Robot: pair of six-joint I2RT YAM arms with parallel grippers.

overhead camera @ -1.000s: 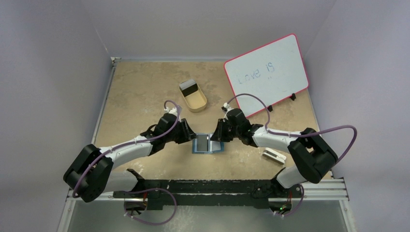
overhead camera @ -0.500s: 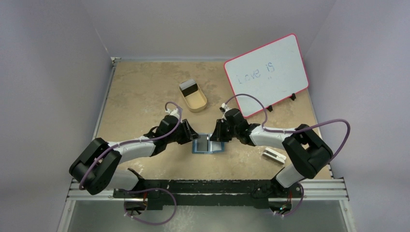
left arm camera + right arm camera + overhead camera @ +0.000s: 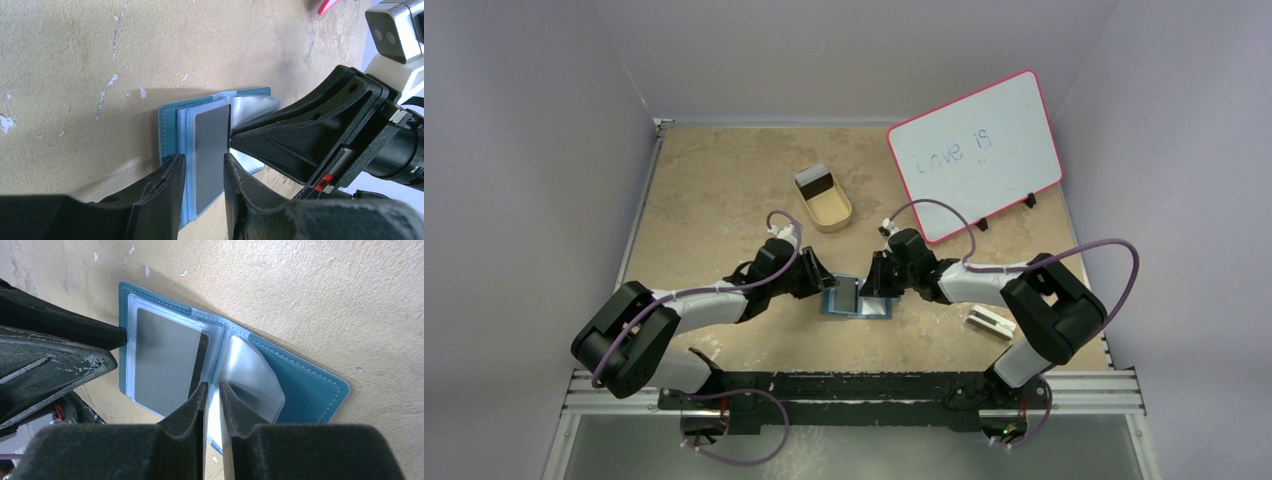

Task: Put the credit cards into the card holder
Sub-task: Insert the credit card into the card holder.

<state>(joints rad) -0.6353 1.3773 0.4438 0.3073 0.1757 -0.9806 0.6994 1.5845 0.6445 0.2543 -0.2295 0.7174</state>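
Caught mid-insertion of one card. Found the card holder (image 3: 860, 304) lying open on the table (image 3: 704, 200), just below centre of the top view, between both claws. Saw the left gripper (image 3: 202, 157) half open, astride a grey credit card (image 3: 210, 135) tucked partway into the left-hand sleeve; pad contact with its edges unclear from here. Saw the right gripper (image 3: 212, 387) nearly closed, seemingly pinching the card holder by a clear leaf (image 3: 250, 375) near the fold. Judged the next move: push the card fully home, release, then reach back. Noted farther off, above centre, a tan tray (image 3: 834, 215) with more credit cards (image 3: 816, 182), and a whiteboard (image 3: 976, 152) at upper right.
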